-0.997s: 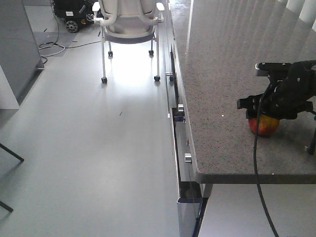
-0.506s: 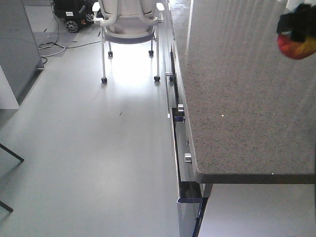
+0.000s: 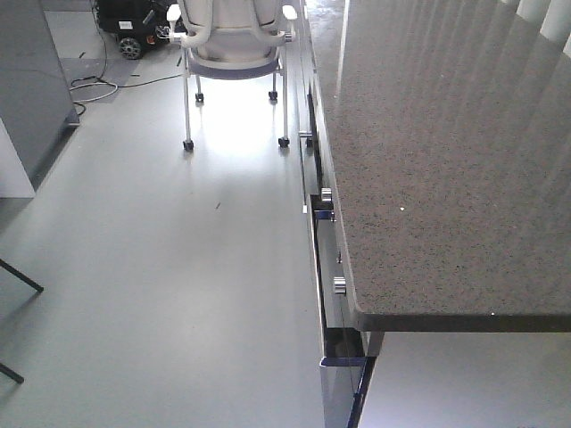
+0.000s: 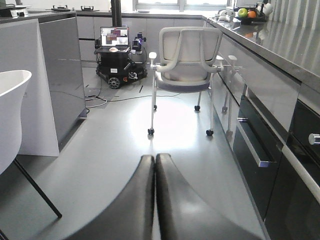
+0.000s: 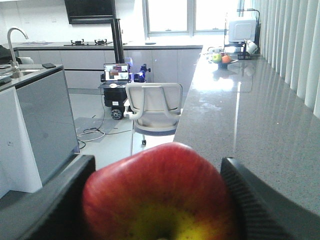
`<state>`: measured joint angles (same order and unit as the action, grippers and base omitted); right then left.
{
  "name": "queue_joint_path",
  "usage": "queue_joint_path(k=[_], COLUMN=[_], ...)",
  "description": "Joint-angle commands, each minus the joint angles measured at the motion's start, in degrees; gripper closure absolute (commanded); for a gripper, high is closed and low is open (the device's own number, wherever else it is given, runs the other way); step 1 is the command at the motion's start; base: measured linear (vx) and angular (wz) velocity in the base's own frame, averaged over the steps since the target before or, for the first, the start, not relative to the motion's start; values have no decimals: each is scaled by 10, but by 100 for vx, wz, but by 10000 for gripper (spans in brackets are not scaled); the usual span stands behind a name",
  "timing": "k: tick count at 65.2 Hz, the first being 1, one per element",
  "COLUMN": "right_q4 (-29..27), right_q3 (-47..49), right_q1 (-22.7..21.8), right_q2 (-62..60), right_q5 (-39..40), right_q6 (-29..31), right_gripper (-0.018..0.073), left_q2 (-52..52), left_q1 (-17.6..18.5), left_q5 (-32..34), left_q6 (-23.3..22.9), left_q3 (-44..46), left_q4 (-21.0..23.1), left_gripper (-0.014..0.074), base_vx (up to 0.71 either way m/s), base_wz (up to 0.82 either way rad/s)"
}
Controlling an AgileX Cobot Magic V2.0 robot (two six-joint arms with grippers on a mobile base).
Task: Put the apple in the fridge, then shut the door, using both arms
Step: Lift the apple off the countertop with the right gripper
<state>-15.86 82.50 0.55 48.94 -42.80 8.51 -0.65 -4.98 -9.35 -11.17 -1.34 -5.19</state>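
The right gripper (image 5: 157, 165) is holding the apple (image 5: 160, 200). It has a black finger (image 5: 60, 200) on each side, and both press on the apple's skin. The apple is red with a yellow patch low down. It is up in the air and does not lie on anything. Behind it the grey speckled worktop (image 5: 240, 120) runs far away. The apple is by the worktop's near end, close to its long open edge.

The left gripper (image 4: 154, 161) is closed. Its two black fingers (image 4: 135, 200) touch each other all the way along, and nothing is between them. It points along the shiny grey floor (image 4: 100, 150).

Past both grippers a white chair (image 4: 184, 50) on wheels stands on the floor, just beside the worktop's long edge. Behind the chair a laptop (image 4: 114, 36) is open on a low black cart (image 4: 117, 70). Under the worktop's edge are dark drawers (image 4: 260, 145) with silver handles. The front view shows round silver knobs (image 3: 339, 285) near the worktop's near corner. At the far end of the worktop is a bowl of fruit (image 5: 220, 58). Pale curtains (image 5: 295, 55) hang along the worktop's other long edge.
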Motion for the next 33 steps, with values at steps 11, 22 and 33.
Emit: queue_joint_path(k=[11,22,33], right_q4=[-6,-6,-6], right_q3=[14,14,14], right_q1=[0,0,0], right_q2=[-2,-2,-2], right_q5=[26,26,26], right_q6=[6,6,6], right_gripper=[429,429,429], left_q2=[-8,-8,-8], left_q1=[5,5,5], left_q5=[39,39,39], left_q6=[-5,-5,-5], left_q3=[10,10,10], left_q4=[0,0,0], left_gripper=[603,603,603], base_vx=[0,0,0], base_wz=[0,0,0])
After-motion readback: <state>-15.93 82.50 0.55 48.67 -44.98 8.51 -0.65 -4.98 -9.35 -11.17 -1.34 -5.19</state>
